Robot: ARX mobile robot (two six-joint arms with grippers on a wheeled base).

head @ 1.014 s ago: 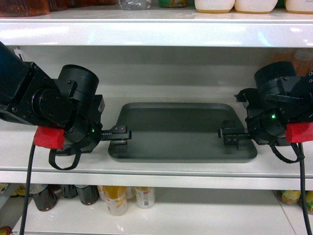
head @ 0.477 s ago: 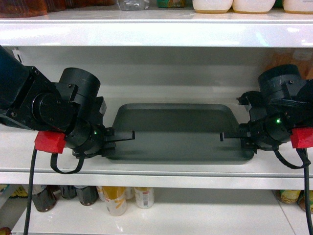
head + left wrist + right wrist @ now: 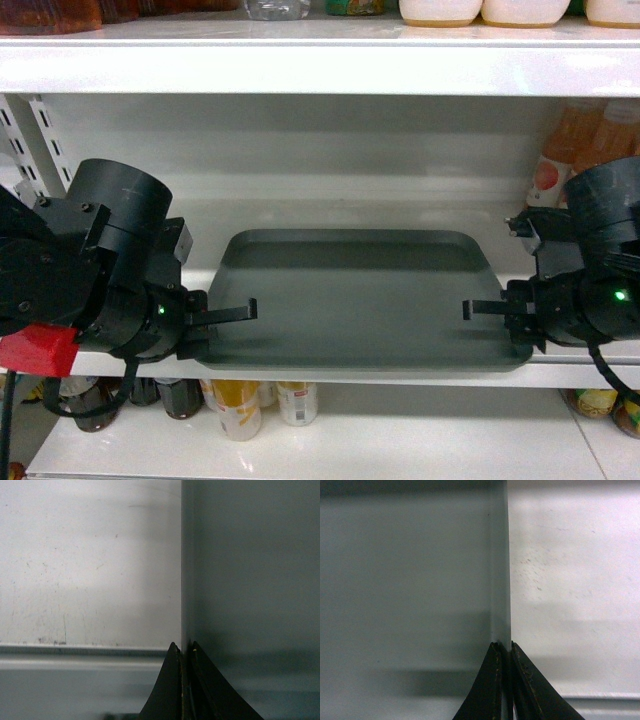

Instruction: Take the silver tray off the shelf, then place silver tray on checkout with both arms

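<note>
Tray held level over the front edge of the shelf, its near rim reaching the shelf lip. Left gripper clamped on the tray's left rim; fingers pinched thin on the rim edge in the left wrist view. Right gripper clamped on the right rim; fingers closed on the edge in the right wrist view. Bottles on the lower shelf, more at upper right.

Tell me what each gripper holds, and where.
Both hold the tray: left gripper clamps its left rim, right gripper its right rim.
</note>
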